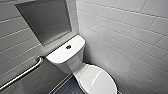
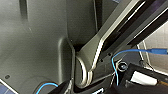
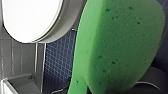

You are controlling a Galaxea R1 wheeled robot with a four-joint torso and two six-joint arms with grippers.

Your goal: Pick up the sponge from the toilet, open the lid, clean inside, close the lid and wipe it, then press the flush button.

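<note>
The white toilet stands in the corner of the tiled room, its oval lid down. On the boxy tank top sits the small dark flush button. In the right wrist view the green sponge looms large and close to the camera, held up off the floor by my right gripper. It hangs beside the rim of the lid. The left wrist view looks onto the robot's own dark body and a blue cable, with nothing in my left gripper.
A steel grab bar runs along the left wall below a framed grey panel. White tiled wall closes in right of the toilet. Dark blue floor tiles lie in front of the bowl.
</note>
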